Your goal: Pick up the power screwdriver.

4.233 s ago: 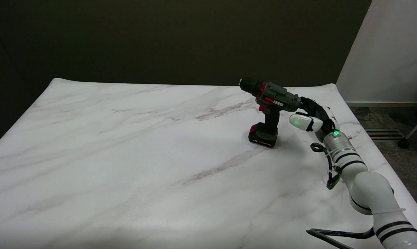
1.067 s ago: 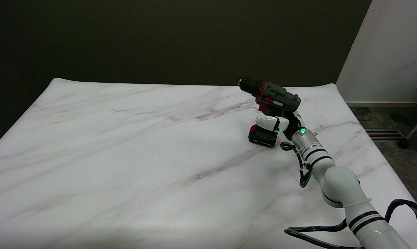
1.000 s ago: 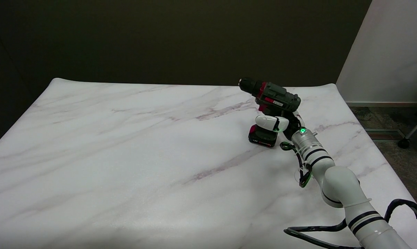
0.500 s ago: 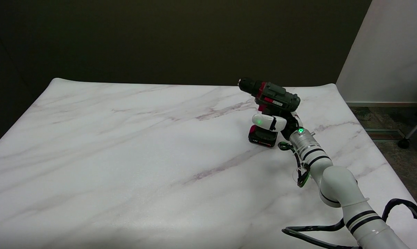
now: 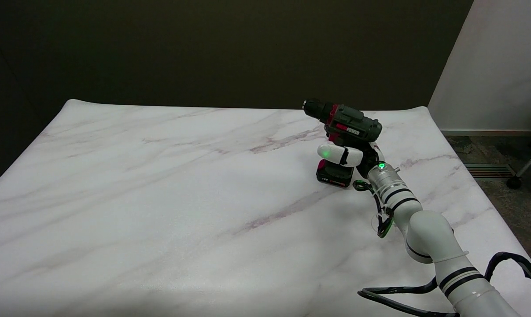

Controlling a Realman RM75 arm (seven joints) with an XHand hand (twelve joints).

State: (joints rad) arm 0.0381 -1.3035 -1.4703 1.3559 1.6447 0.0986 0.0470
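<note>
Right arm (image 5: 428,233): glossy white rounded segments, thin black bands near the joints. Silvery ribbed wrist cuff with a green light (image 5: 381,166). Black cable with green fitting (image 5: 382,218) alongside. Hand (image 5: 351,156): white shells over black parts, green glow on one fingertip.

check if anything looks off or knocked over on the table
Nothing stands out. The power screwdriver stands upright on its battery base on the marble table, and the right hand is at its handle.

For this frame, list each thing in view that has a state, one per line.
power screwdriver: upright, battery base on the table, chuck pointing upper left, not lifted.
right hand: at the screwdriver's handle, fingers around it; how firm the hold is cannot be told.
table: bears the screwdriver.
</note>
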